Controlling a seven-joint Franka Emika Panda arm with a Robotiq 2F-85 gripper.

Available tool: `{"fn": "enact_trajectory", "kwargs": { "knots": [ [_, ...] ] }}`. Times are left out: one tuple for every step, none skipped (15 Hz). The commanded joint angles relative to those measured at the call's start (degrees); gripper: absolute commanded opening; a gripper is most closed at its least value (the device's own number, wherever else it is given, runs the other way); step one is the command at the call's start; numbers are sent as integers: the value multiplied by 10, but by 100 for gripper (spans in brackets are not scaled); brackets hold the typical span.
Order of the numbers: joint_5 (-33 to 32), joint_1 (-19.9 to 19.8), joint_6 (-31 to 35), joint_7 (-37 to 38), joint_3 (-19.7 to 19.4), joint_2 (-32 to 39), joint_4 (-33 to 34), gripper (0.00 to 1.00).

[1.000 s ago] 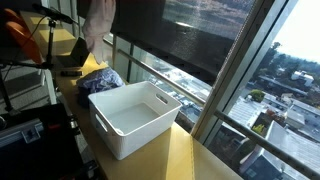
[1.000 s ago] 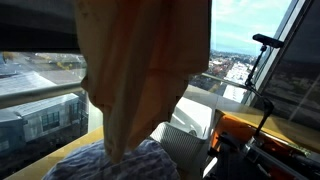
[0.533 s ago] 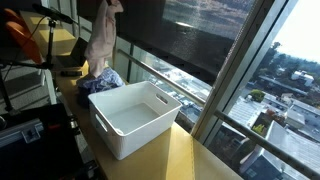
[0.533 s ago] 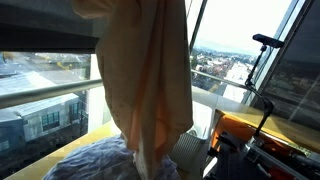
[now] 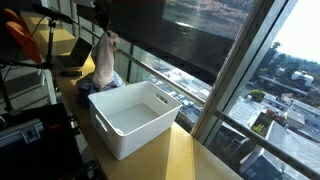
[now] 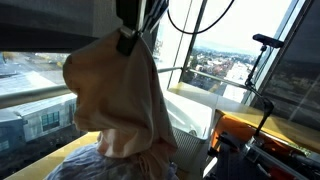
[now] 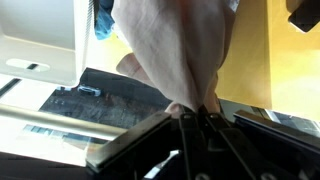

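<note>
Lower now than a second ago, the peach-coloured cloth (image 6: 118,105) is hanging bunched from my pincer (image 6: 128,40), where earlier it was stretched out long with my pincer above the frame. I am pinching its top edge with my pincer pressed together on the fabric, as the wrist view (image 7: 195,108) confirms. The cloth's bottom is touching the blue patterned fabric heap (image 5: 103,82) on the yellow tabletop (image 5: 190,155), just left of the white plastic bin (image 5: 135,118). Lowering looks under way; releasing the cloth somewhere is still left, by my judgement.
</note>
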Motion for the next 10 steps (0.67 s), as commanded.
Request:
{"fn": "enact_trajectory", "kwargs": {
  "knots": [
    [1,24,6,9,-22,39,11,2],
    [-1,28,4,10,-25,50,14,2],
    [-3,34,1,12,-28,59,17,2],
    [-2,39,-2,12,-30,64,18,6],
    [-1,43,-7,16,-32,66,19,31],
    [1,46,-14,19,-35,66,18,32],
    [2,48,-21,23,-39,61,15,37],
    [6,46,-29,23,-42,53,12,45],
    [7,44,-36,26,-46,45,10,51],
    [11,38,-45,24,-50,31,5,60]
  ]
}}
